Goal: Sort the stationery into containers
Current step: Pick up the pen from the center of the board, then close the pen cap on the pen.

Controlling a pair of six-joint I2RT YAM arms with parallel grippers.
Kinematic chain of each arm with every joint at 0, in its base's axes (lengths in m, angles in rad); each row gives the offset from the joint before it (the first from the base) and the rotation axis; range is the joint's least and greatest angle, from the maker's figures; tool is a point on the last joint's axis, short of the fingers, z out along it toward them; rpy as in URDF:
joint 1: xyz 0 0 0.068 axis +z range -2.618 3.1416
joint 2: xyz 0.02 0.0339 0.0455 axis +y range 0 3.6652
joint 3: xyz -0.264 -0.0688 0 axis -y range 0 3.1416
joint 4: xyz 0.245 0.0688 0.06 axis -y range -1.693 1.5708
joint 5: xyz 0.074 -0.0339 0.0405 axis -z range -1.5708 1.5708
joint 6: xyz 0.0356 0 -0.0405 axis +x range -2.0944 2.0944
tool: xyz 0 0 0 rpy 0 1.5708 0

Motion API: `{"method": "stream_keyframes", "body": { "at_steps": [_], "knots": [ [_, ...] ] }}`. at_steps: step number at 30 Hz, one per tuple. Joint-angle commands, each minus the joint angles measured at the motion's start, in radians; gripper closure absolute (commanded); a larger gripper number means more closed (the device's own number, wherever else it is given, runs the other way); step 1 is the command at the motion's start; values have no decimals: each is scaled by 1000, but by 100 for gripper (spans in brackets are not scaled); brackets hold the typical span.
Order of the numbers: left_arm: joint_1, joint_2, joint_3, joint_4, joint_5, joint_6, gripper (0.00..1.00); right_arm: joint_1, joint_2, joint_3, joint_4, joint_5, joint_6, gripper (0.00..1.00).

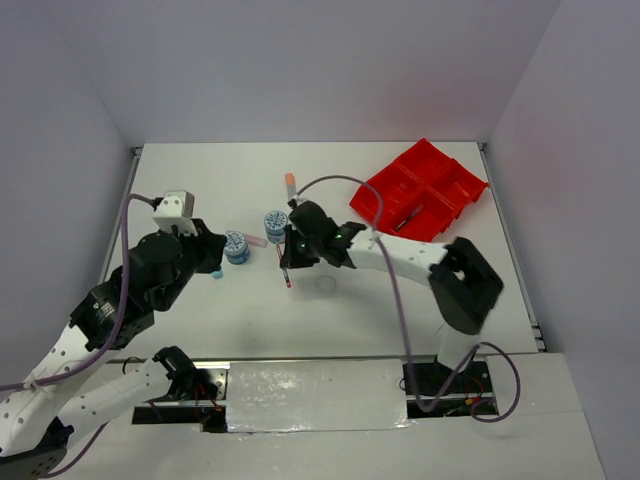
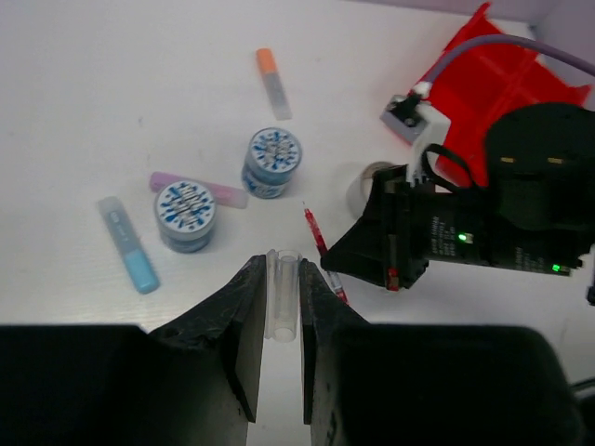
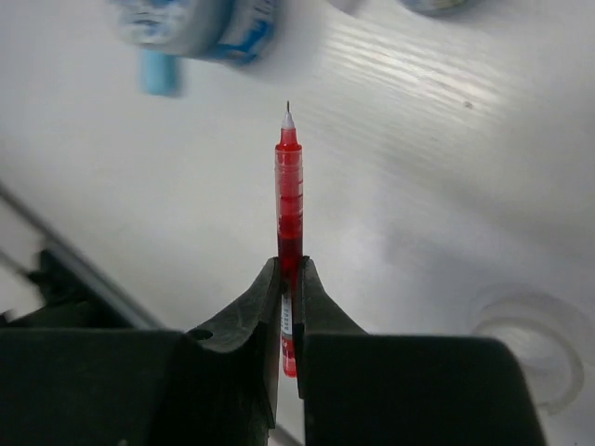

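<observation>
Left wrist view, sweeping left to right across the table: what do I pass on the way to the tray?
blue tube → nearer patterned tub → farther patterned tub → red pen → red tray

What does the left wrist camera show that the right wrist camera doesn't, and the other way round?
Only the left wrist view: the left claw closed on a clear tube, an orange-capped tube, the red tray. Only the right wrist view: a clear tape ring. Both: the right claw clamped on the red pen, a patterned tub and the blue tube.
</observation>
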Motion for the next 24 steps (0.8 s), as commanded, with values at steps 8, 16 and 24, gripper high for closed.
{"method": "stream_keyframes", "body": {
  "at_steps": [8,16,24],
  "knots": [
    [5,-124,-115,491,460,-75,100,101,-867,-613,467,-64,-31,100],
    [4,-98,-278,919,678,-210,100,316,-1128,-779,595,111,-63,100],
    [4,-72,-328,1140,737,-261,100,477,-1021,-656,589,340,-155,100]
  ]
}}
